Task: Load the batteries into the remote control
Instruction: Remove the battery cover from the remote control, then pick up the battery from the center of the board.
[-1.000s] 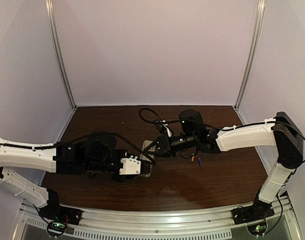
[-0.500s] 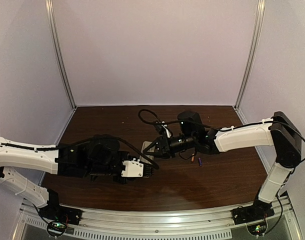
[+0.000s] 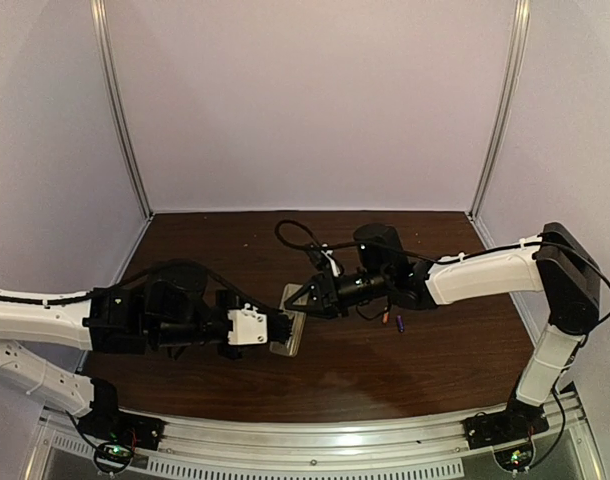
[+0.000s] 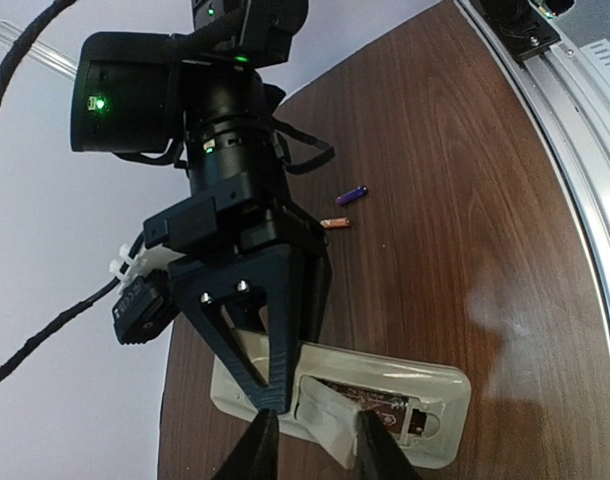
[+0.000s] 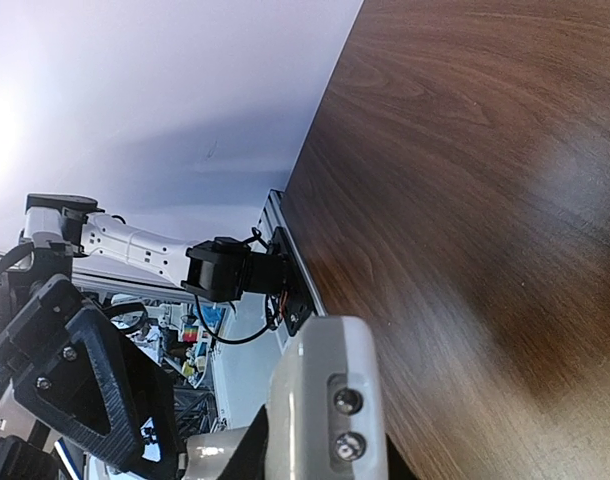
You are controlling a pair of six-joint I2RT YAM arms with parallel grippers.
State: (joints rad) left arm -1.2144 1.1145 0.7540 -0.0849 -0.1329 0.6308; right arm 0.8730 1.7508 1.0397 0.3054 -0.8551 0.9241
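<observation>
Remote control (image 4: 440,385) is held above the dark wood table (image 4: 465,200) with its beige back up. Its long axis runs roughly away from the arm bases. The bay is open, and a copper-brown battery (image 4: 370,402) lies lengthwise inside. The right hand (image 4: 275,400) points down onto the remote, fingers gripping it beside the bay. The left hand (image 4: 317,448) sits at one long edge, fingers apart; I cannot tell whether it grips anything. An orange battery (image 4: 335,224) and a purple battery (image 4: 352,195) lie loose nearby. Pale lilac walls (image 3: 315,100) enclose the table.
</observation>
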